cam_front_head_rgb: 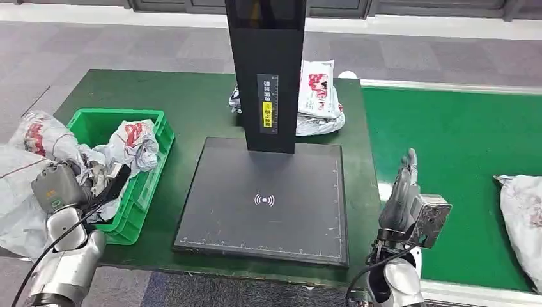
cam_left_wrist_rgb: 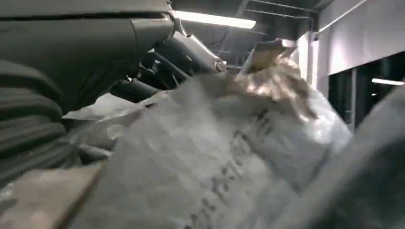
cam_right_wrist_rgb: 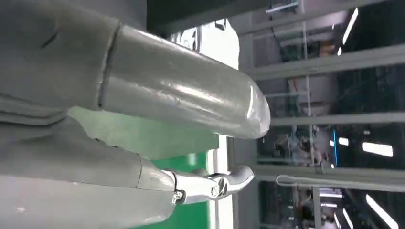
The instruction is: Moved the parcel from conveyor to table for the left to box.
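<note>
Two hands, left hand [cam_front_head_rgb: 64,185] holding parcel [cam_front_head_rgb: 131,144] over bin [cam_front_head_rgb: 96,125], right hand [cam_front_head_rgb: 402,192] fingers spread

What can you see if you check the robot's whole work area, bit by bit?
Surface: dark green table with a black scanner pad and black post; green conveyor to the right.
Job's things: crumpled grey parcel in the green bin; parcels behind the post; another parcel on the conveyor.
Also the job's: a parcel at the left hand, over the bin's left side.
Hands: left hand at the bin, against grey wrapping, grip unclear; right hand holds nothing, fingers pointing up.
Cables: black cable along the left arm; another by the right wrist.
Surroundings: grey floor.
</note>
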`<action>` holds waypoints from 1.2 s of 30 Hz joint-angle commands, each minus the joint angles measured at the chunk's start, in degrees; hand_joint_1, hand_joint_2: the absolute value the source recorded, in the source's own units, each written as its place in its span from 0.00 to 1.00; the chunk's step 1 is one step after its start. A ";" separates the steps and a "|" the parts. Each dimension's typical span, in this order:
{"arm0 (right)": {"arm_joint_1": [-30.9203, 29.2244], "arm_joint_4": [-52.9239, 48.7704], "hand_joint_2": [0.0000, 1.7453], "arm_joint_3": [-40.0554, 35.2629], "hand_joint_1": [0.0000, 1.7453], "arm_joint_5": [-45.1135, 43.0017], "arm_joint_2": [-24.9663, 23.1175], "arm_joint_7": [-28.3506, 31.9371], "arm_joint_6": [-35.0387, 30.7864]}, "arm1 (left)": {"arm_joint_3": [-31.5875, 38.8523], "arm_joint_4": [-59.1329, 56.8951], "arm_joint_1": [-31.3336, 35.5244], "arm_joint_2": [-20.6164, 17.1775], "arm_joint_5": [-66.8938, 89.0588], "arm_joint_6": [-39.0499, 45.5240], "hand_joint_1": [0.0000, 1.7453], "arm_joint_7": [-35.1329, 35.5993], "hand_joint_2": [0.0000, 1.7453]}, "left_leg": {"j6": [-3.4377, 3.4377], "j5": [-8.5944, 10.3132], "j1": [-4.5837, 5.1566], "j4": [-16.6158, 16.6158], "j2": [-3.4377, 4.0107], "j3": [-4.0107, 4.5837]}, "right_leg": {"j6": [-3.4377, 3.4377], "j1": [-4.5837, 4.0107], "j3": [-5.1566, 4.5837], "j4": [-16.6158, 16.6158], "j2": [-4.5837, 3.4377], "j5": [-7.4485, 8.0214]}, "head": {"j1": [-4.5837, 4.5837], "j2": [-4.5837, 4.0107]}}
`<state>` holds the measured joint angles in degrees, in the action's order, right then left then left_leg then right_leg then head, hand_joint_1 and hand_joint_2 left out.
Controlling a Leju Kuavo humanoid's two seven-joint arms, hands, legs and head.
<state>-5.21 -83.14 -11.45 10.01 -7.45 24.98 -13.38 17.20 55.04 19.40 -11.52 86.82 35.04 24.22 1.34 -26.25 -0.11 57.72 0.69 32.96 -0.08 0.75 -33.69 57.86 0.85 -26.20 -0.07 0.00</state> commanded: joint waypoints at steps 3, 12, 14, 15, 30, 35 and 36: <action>-1.28 0.48 0.00 2.97 0.00 -0.35 0.31 -0.23 0.36 | -1.07 -9.33 1.40 0.15 3.18 -0.39 0.13 -0.08 1.00 | 0.02 0.17 -0.07 -0.15 -0.01 -0.04 | -0.07 -0.05 0.05 -0.12 -0.08 0.17 | 0.00 0.00; -1.54 0.81 0.00 2.96 0.00 0.98 0.09 -0.82 1.93 | 1.01 -7.02 0.77 3.23 2.87 1.12 0.00 -2.68 1.00 | 0.25 0.39 -0.03 -0.38 -0.05 -0.31 | -0.25 -0.01 0.17 -0.11 -0.03 0.25 | 0.00 0.00; -1.07 -0.04 0.00 3.12 0.00 1.65 -0.28 -1.20 2.18 | 3.73 -5.49 1.65 5.86 -2.74 2.37 0.00 -10.59 0.00 | 0.26 0.38 -0.05 -0.38 -0.12 -0.35 | -0.25 -0.03 0.23 -0.10 0.05 0.22 | 0.02 0.00; -0.96 -0.42 0.00 3.46 0.00 2.00 -0.52 -1.50 2.19 | 4.98 -4.76 2.43 7.30 -10.58 1.09 0.00 -17.72 0.00 | 0.26 0.39 -0.05 -0.37 -0.14 -0.36 | -0.24 -0.03 0.24 -0.10 0.07 0.22 | 0.00 0.00; -2.19 4.29 0.00 2.69 0.00 1.76 -0.80 0.50 0.45 | 5.17 14.43 0.31 14.10 -50.39 4.96 0.00 -53.56 0.00 | 0.08 0.46 -0.10 -0.18 -0.34 0.05 | -0.15 -0.15 0.01 -0.09 0.23 0.32 | 0.02 0.00; -2.19 4.29 0.00 2.69 0.00 1.76 -0.80 0.50 0.45 | 5.17 14.43 0.31 14.10 -50.39 4.96 0.00 -53.56 0.00 | 0.09 0.47 -0.14 -0.26 -0.37 0.08 | -0.17 -0.20 -0.03 -0.19 0.19 0.36 | 0.02 0.00; -2.19 4.29 0.00 2.69 0.00 1.76 -0.80 0.50 0.45 | 5.17 14.43 0.31 14.10 -50.39 4.96 0.00 -53.56 0.00 | 0.08 0.49 -0.16 -0.27 -0.38 0.10 | -0.17 -0.23 -0.04 -0.23 0.18 0.39 | 0.00 0.00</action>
<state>-5.70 -83.32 -10.97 12.07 -8.39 25.44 -12.79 21.44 68.98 19.07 0.15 36.92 39.98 -29.44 1.47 -25.82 -0.16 57.57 0.40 33.13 -0.26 0.63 -33.88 57.86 1.07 -25.90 -0.07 0.00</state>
